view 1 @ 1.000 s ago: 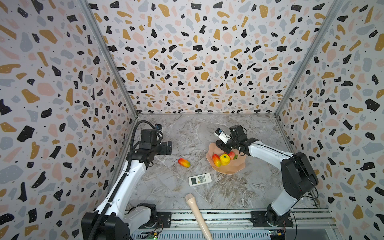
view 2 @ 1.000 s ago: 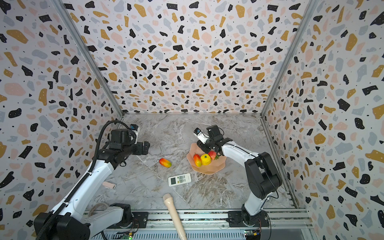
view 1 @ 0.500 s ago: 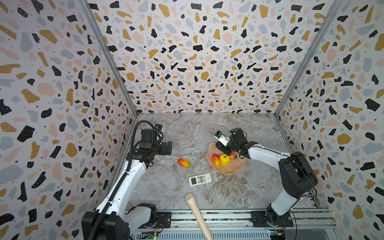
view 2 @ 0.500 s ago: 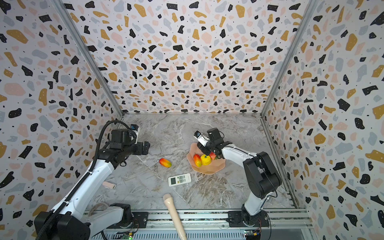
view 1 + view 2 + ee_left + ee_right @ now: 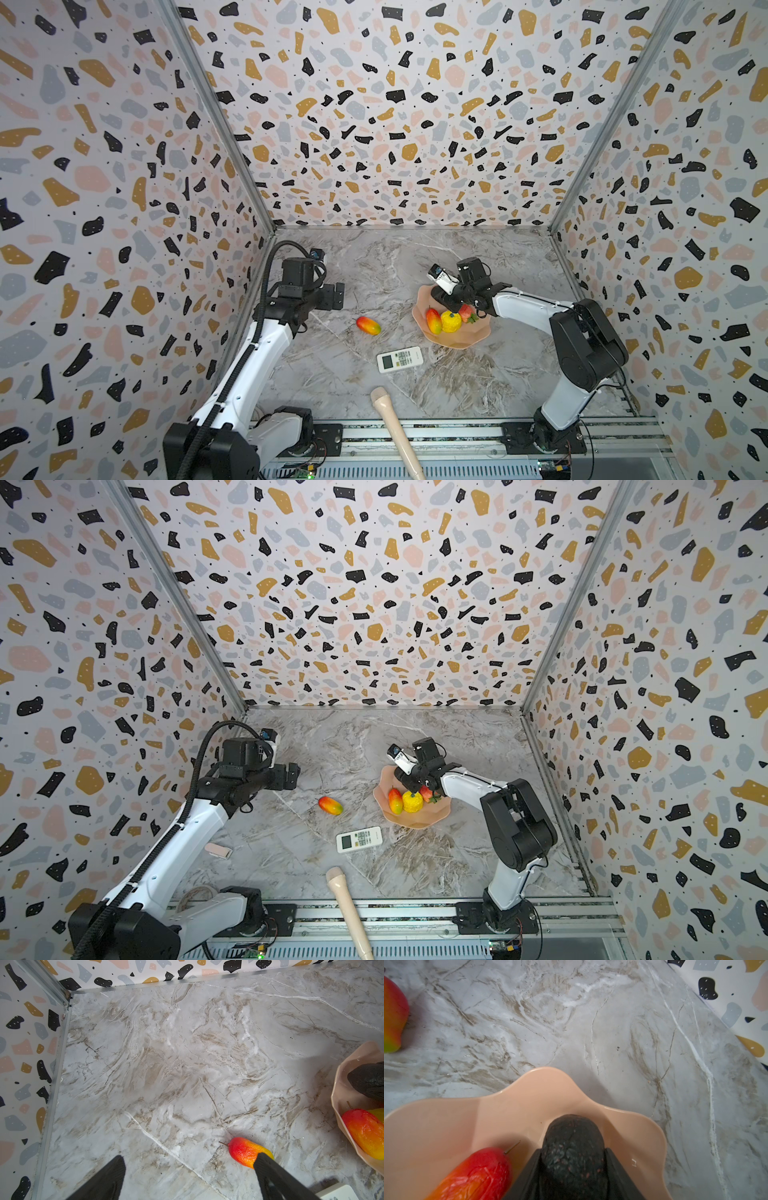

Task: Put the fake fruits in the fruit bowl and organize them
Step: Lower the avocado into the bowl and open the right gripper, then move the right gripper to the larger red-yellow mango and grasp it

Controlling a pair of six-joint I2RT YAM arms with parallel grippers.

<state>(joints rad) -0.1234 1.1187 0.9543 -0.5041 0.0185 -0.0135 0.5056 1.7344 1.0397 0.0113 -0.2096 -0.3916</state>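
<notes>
The pale-pink fruit bowl [image 5: 457,343] [image 5: 415,824] holds a red-orange mango [image 5: 433,321], a bumpy yellow citrus [image 5: 451,322] and a strawberry [image 5: 466,312]. My right gripper [image 5: 446,296] [image 5: 573,1150] reaches low over the bowl's far-left part. Its jaws press both sides of the blackish avocado [image 5: 572,1132], which hangs just inside the wavy rim [image 5: 542,1076]. A second mango [image 5: 368,325] [image 5: 244,1152] lies on the marble left of the bowl. My left gripper [image 5: 336,295] [image 5: 191,1157] hovers open above the table, empty, one fingertip overlapping that mango in its wrist view.
A white remote control [image 5: 400,359] lies in front of the bowl. A long beige stick [image 5: 395,428] juts in from the front rail. A small beige piece [image 5: 218,850] sits by the left arm. Terrazzo walls close off three sides.
My right gripper has shifted slightly over the bowl's far side, still carrying the avocado. The left arm and the loose mango have not moved.
</notes>
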